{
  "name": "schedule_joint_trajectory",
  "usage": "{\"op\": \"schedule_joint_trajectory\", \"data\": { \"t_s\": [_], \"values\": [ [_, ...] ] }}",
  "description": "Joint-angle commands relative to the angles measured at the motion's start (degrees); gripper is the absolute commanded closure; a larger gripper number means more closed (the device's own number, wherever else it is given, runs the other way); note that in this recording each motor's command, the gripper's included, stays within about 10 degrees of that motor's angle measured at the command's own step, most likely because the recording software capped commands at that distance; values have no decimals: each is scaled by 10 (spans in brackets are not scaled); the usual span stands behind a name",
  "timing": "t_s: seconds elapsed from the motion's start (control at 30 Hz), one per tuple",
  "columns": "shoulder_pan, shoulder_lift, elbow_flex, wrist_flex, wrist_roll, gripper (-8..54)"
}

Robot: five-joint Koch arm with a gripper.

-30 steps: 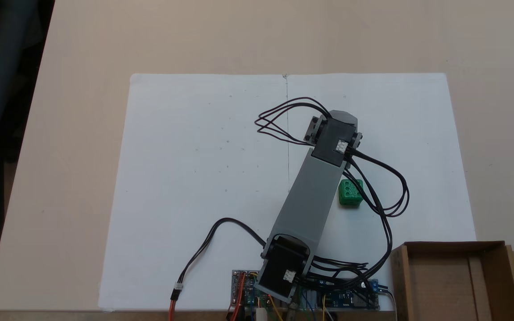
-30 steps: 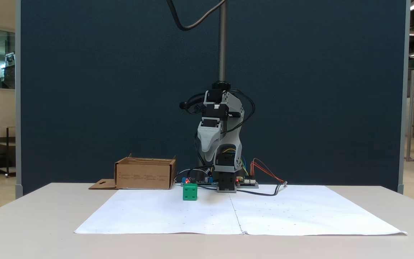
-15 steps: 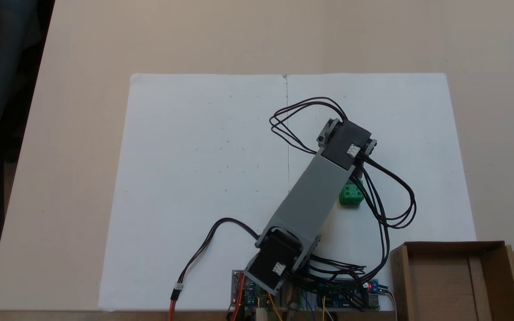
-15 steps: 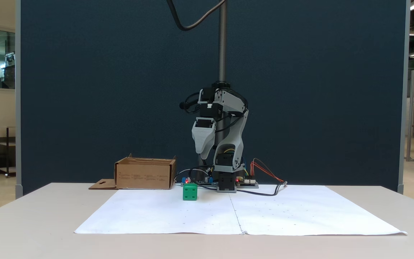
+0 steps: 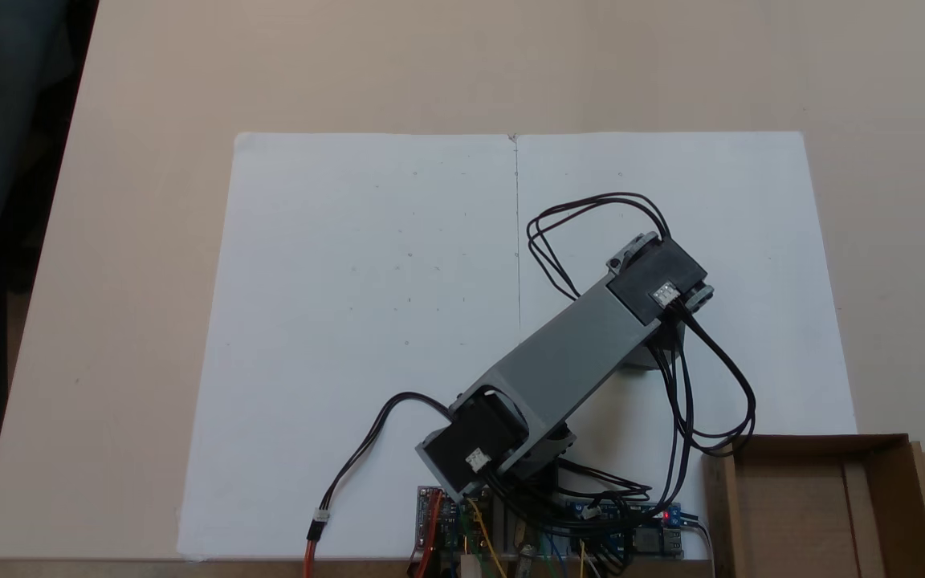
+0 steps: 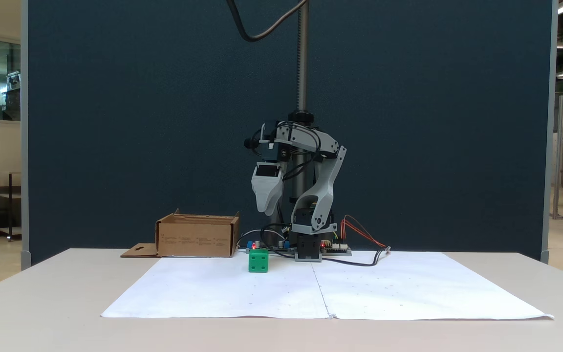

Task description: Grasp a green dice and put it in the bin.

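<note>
Gripper high above green dice.

Grey arm, black motors, black cables

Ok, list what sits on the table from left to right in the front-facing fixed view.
The bin's flat flap → the bin → the green dice → the arm's base → the red and orange wires. The white paper lies under the dice and spreads across the middle.
</note>
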Motion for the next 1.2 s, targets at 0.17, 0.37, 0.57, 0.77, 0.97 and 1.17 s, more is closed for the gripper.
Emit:
{"op": "schedule_joint_trajectory", "data": {
  "t_s": [0.17,0.37,0.57,0.77,0.97,1.17],
  "values": [
    [42,2,-26,48,-74,3],
    [77,-15,-26,47,-98,4],
    [98,-23,-14,47,-105,6],
    [92,-23,0,39,-104,-1],
    [67,-23,24,33,-105,-10],
    [50,-19,47,21,-106,-10]
  ]
}}
